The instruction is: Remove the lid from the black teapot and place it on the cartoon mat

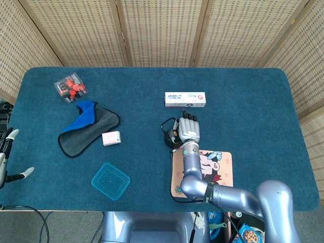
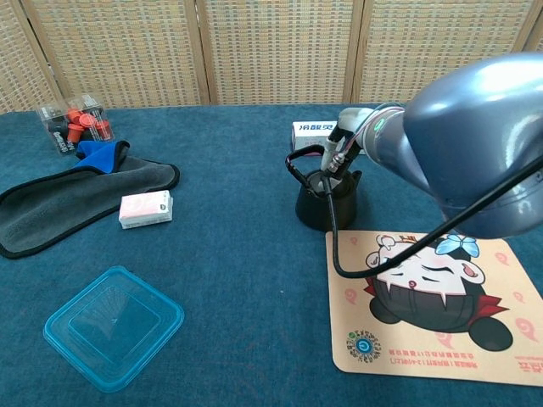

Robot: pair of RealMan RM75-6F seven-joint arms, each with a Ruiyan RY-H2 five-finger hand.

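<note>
While right hand (image 1: 188,129) sits over black teapot (image 2: 325,200), fingers down at lid, grip can't be told. Cartoon mat (image 2: 441,304) lies just this side of wrist on blue cloth tabletop (image 1: 243,101); wicker screens (image 1: 162,30) beyond. Left hand (image 1: 7,157) open, far left.

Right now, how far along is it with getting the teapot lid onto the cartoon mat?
Early stage. Done: the right hand has reached the black teapot and sits over its top. In hand: going for the lid, though the lid itself is hidden, so I cannot tell if it is held. Left: lifting it off and setting it on the cartoon mat, which is bare.
</note>
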